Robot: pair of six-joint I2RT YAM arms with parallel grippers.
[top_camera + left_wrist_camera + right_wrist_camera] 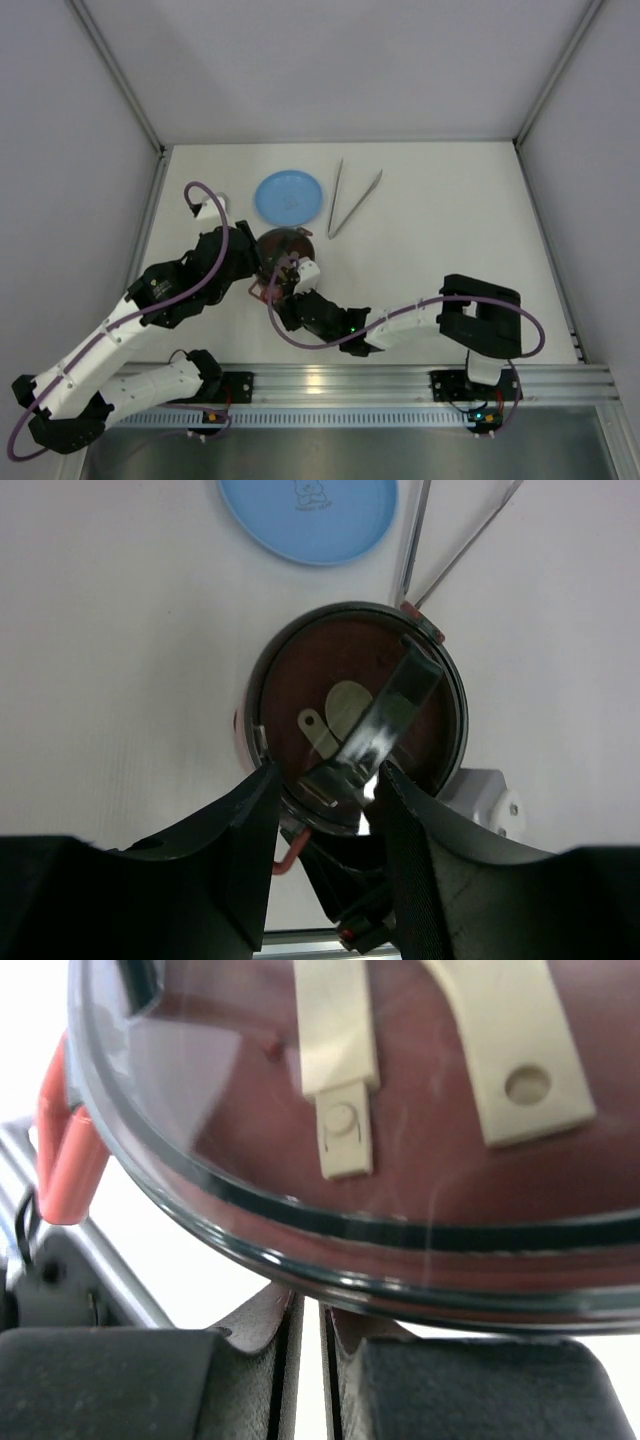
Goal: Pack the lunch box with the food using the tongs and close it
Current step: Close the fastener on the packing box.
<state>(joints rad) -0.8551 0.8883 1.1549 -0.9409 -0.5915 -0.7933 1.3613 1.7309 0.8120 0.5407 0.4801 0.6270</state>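
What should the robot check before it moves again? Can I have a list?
1. Lunch box has its lid on: ok.
2. Food packed inside: cannot tell, the lid hides it.
3. Tongs lying free: ok, on the table beside the blue plate.
4. Left gripper jaws open above the box: ok.
5. Right gripper jaws nearly together under the rim; gripping anything: cannot tell.

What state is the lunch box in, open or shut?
Shut. The lunch box has its lid seated on top, hiding the inside, a metal strap lying across it. Whether it is latched, cannot tell.
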